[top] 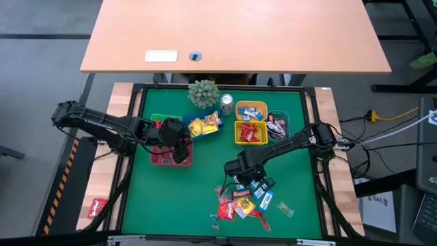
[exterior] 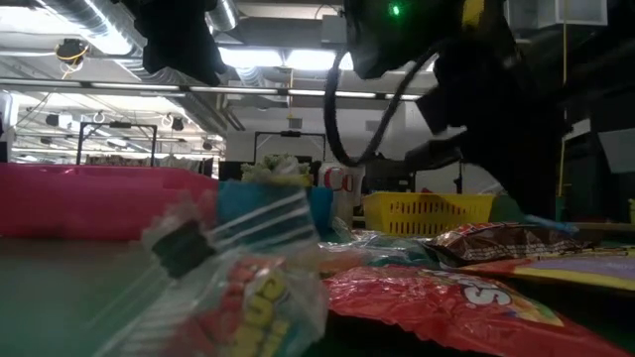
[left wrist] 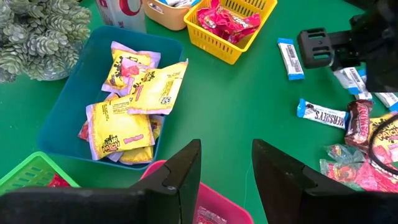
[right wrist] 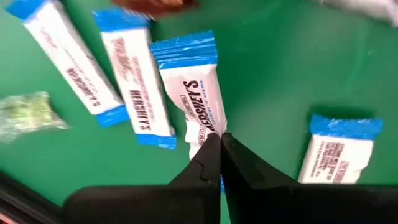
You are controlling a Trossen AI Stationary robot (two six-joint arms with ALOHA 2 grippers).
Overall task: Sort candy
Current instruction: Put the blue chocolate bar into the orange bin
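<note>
Pinching down on a blue-and-white candy bar [right wrist: 198,93], the right gripper [right wrist: 221,142] has its two dark, tapered fingers brought together on the lower edge of the glossy wrapper, the tips meeting with no gap between them. The bar is flat and oblong, white in the middle with crimped blue ends, held just above the smooth green mat [right wrist: 280,68]. Two like bars [right wrist: 134,87] lie just beside it on one side and another [right wrist: 336,152] sits apart on the other, all flat on the mat.

Seen from above, the loose candy pile [top: 242,205] of shiny red, yellow and blue wrappers lies on the mat well apart from the yellow bin [top: 250,133], on the side away from the wooden desk [top: 232,34], and the right gripper [top: 249,181] is at the pile's edge nearest that bin.

The left gripper [left wrist: 227,165] hangs over the pink bin [left wrist: 214,208], its blocky fingers parted and empty, with the blue bin [left wrist: 68,112] of crinkled yellow packets [left wrist: 127,102] beyond.
</note>
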